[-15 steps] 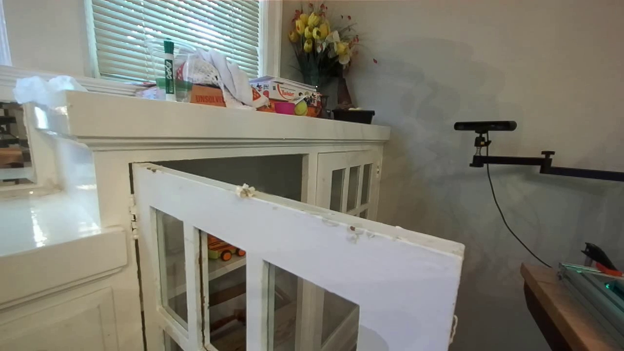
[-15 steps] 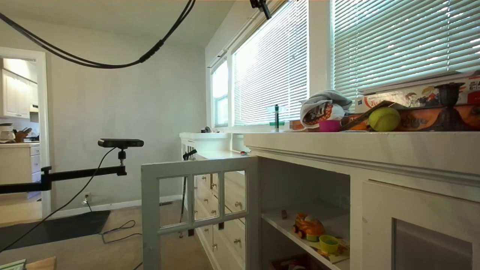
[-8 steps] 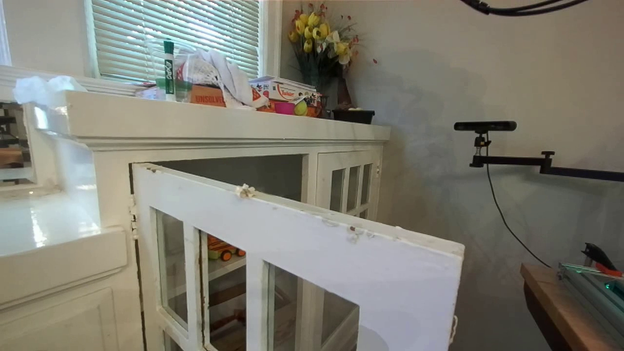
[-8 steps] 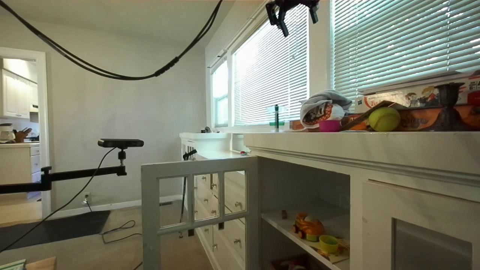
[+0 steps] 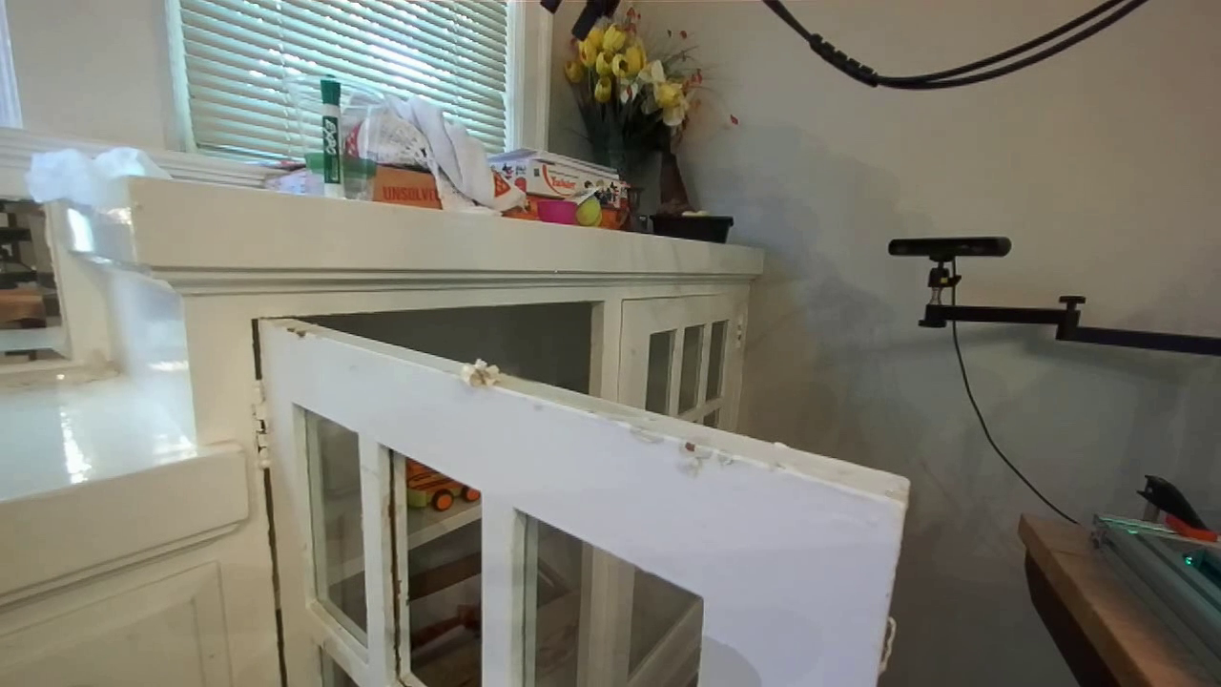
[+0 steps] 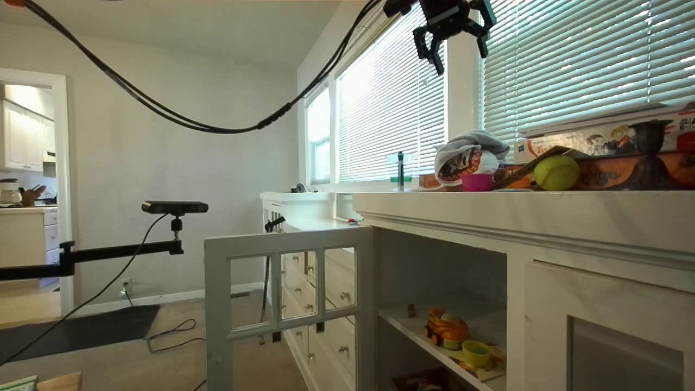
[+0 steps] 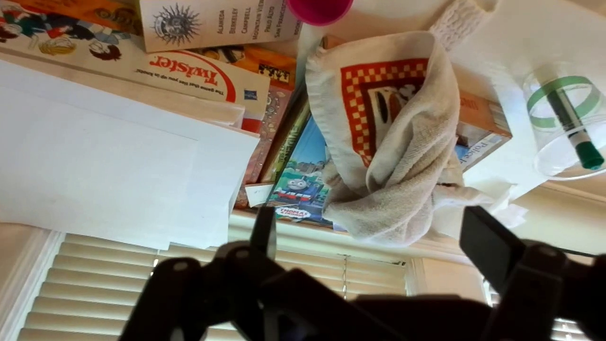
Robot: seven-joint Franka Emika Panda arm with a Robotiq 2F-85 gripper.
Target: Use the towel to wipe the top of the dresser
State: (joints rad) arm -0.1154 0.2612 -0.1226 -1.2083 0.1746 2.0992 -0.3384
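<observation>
Currently you're hovering one gripper (image 6: 460, 62), fingers (image 7: 490, 244) apart, above one towel (image 7: 402, 161). One marker (image 7: 574, 125) and one clear cup (image 7: 549, 142) are standing nearby.

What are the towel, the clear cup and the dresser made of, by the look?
Towel: cloth, likely cotton terry, matt; fuzzy pile and soft folds.
Clear cup: plastic or glass, smooth and shiny; see-through walls, thin rim hinting at plastic.
Dresser: probably wood under off-white paint with some sheen; chips show along its open door.
</observation>
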